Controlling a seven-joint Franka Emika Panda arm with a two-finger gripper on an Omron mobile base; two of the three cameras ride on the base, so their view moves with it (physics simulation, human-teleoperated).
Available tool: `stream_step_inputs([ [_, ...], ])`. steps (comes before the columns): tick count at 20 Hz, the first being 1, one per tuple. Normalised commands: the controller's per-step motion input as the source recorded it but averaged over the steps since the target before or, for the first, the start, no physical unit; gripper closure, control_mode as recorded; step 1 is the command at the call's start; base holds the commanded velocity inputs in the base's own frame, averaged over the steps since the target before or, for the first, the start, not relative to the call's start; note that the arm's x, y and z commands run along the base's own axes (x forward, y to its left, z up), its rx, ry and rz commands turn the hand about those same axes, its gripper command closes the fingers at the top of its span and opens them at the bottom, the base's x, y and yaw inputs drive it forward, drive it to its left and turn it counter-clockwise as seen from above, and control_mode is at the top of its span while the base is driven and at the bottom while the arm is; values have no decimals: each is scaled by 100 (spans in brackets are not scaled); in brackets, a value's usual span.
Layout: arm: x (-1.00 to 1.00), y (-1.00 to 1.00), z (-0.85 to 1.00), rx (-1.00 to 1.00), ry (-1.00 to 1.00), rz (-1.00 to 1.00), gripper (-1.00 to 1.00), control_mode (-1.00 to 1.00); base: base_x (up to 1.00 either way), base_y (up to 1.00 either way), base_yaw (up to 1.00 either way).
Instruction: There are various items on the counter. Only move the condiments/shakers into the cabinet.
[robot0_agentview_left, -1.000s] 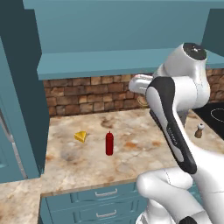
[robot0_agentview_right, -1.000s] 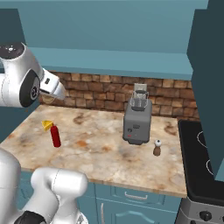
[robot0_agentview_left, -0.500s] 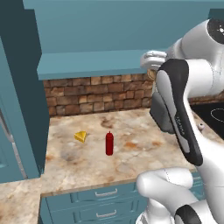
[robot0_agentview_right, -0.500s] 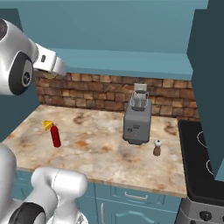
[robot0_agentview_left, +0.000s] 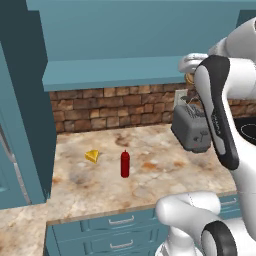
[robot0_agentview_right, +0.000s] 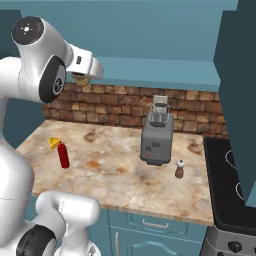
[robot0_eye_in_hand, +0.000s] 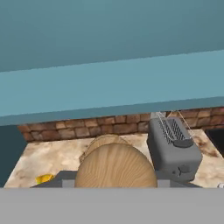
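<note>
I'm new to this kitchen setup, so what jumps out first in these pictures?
The white arm's gripper is raised in front of the teal-blue wall cabinet, holding a tan wooden knobbed shaker. On the mottled marble-look counter, a slim red squeeze bottle stands beside a yellow cheese wedge, with a grey toaster by the brick wall.

The counter (robot0_agentview_right: 120, 175) bears a red bottle (robot0_agentview_right: 63, 155), cheese wedge (robot0_agentview_right: 52, 143), toaster (robot0_agentview_right: 156, 140) and white-topped shaker (robot0_agentview_right: 179, 169).

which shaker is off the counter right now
The tan wooden shaker: it is up in the gripper near the cabinet. The white-topped shaker stands by the toaster.
</note>
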Motion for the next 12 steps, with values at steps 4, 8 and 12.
stream_step_inputs([
  [4, 53, -23, 1, 0, -12, 0, 100, -100, 0, 0, 0],
  [8, 64, -12, 0, 0, -12, 0, 100, -100, 0, 0, 0],
  [12, 73, -2, 0, 0, -4, 0, 100, -100, 0, 0, 0],
])
